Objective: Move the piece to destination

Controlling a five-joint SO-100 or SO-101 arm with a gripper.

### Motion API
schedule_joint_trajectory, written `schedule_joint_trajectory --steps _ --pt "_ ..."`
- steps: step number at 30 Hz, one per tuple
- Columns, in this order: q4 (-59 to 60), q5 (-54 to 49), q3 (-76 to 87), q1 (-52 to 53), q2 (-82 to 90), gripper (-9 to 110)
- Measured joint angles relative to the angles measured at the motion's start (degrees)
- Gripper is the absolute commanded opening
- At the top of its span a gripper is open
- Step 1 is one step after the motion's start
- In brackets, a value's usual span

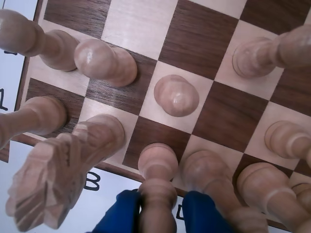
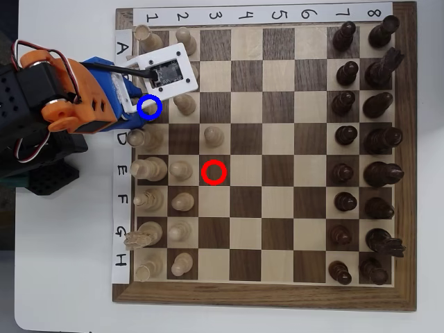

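Jaws (image 1: 158, 213) are part open around the piece (image 1: 158, 187) between two blue fingers (image 1: 119, 213) in the wrist view, at the chessboard's (image 1: 194, 34) near edge. Only this view is showing that; overhead, the gripper and camera mount are mostly covering it, while the red-ringed destination is showing away from the camera mount. Pale cream, slim-bodied, the piece is standing upright with a rounded knob.

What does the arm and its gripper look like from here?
In the overhead view the arm has orange printed shells, black servo blocks and thin red and white wires, and carries a white square camera mount with a black cable. The gripper has blue fingers.
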Motion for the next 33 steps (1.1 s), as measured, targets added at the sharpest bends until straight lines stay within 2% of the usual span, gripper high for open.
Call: schedule_joint_trajectory --steps 8,33 --pt "0.1 0.0 -0.7 -0.1 0.0 18" --pt "5.9 0.0 -12.1 -2.0 0.0 17"
